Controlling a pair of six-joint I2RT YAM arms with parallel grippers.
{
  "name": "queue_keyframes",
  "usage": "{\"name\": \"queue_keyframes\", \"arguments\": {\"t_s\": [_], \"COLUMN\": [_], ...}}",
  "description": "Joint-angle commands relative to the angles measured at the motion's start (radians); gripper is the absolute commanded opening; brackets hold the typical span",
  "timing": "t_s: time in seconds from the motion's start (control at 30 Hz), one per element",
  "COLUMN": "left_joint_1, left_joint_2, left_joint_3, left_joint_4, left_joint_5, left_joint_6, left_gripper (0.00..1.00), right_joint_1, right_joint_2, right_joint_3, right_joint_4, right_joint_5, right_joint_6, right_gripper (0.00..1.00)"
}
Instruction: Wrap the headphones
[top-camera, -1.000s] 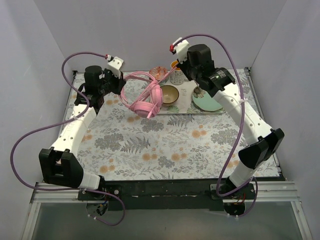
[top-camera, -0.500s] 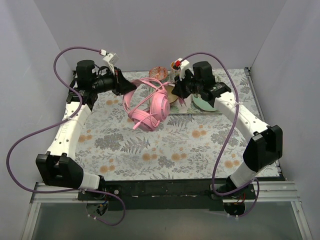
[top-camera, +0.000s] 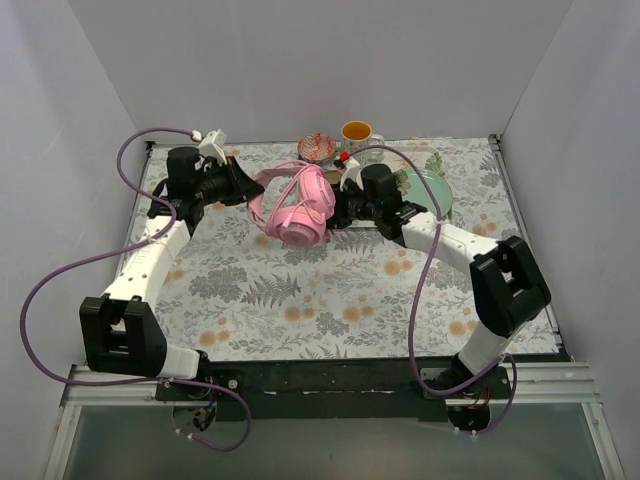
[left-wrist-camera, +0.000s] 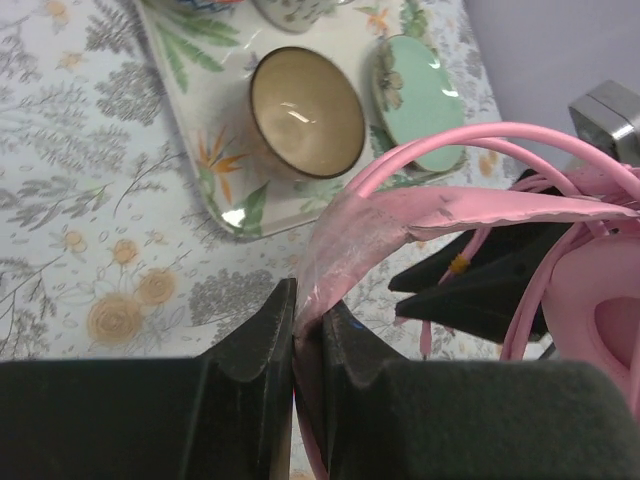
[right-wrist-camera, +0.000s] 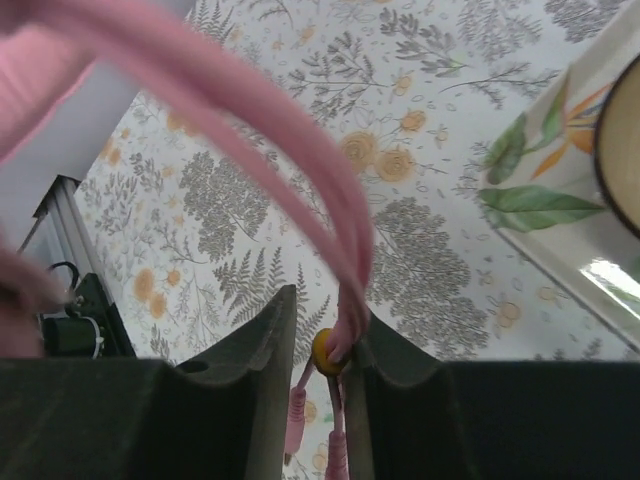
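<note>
From here, my left arm runs from its base at the near left corner up the left side of the floral-print desk, and its wrist is turned to point right, toward the middle. Its jaws are clamped together on the padded end of the arched headband of the pink over-ear headphones, as the left wrist camera shows plainly. The headphones sit at the far middle of the desk, held between my two arms, earcups toward me, just in front of a white leaf-print tray. On that tray I can see a brown round bowl and, to its right, a pale green plate. A yellow mug stands behind them at the back edge. My right arm rises from the near right corner to a bent elbow, and its forearm then reaches low and leftward to the headphones. Its jaws are slightly open around the thin pink cable, a small yellow bead lodged between them.
</note>
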Motion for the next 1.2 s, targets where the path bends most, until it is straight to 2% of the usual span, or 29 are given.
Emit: {"name": "queue_keyframes", "arguments": {"t_s": [0.0, 0.17, 0.47, 0.53, 0.7, 0.77, 0.83, 0.93, 1.17], "left_joint_1": [0.027, 0.146, 0.238, 0.245, 0.275, 0.286, 0.286, 0.288, 0.286], "left_joint_2": [-0.059, -0.082, -0.096, -0.091, -0.071, -0.073, -0.071, -0.068, -0.066], "left_joint_3": [-0.067, -0.193, -0.299, -0.319, -0.351, -0.362, -0.374, -0.391, -0.448], "left_joint_4": [0.077, 0.117, 0.128, 0.130, 0.136, 0.146, 0.150, 0.159, 0.208], "left_joint_5": [-0.105, -0.110, -0.096, -0.109, -0.132, -0.145, -0.177, -0.218, -0.287], "left_joint_6": [-0.089, -0.122, -0.125, -0.121, -0.145, -0.158, -0.170, -0.190, -0.270], "left_gripper": [0.00, 0.00, 0.00, 0.00, 0.00, 0.00, 0.00, 0.00, 0.00], "right_joint_1": [0.046, 0.079, 0.136, 0.144, 0.168, 0.181, 0.187, 0.205, 0.274], "right_joint_2": [0.063, 0.147, 0.296, 0.336, 0.388, 0.393, 0.391, 0.381, 0.425], "right_joint_3": [-0.029, -0.031, 0.023, 0.052, 0.090, 0.084, 0.083, 0.060, 0.110], "right_joint_4": [0.173, 0.245, 0.257, 0.259, 0.228, 0.242, 0.242, 0.263, 0.271], "right_joint_5": [0.015, 0.027, 0.061, 0.078, 0.112, 0.135, 0.158, 0.193, 0.273], "right_joint_6": [0.128, 0.189, 0.227, 0.233, 0.230, 0.235, 0.235, 0.244, 0.287], "right_gripper": [0.34, 0.35, 0.35, 0.29, 0.23, 0.11, 0.05, 0.01, 0.01]}}
